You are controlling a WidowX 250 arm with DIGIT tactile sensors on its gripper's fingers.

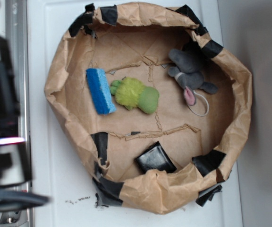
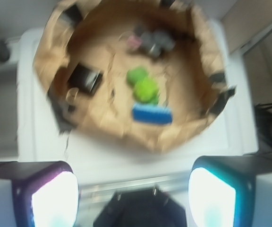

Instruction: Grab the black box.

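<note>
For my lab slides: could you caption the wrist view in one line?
Open hand beside the paper basin; black box lies apart from green plush, blue sponge and grey mouse toy.

no text, label, brand, number or sign can be read anywhere in either view.

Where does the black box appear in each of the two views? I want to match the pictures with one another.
Exterior view: the black box lies low in the picture, near the centre, against the bottom rim of the brown paper ring.
Wrist view: it lies at the left, inside the ring's left rim.
Shared landmark: the green plush toy beside the blue sponge, near the middle of the ring.
</note>
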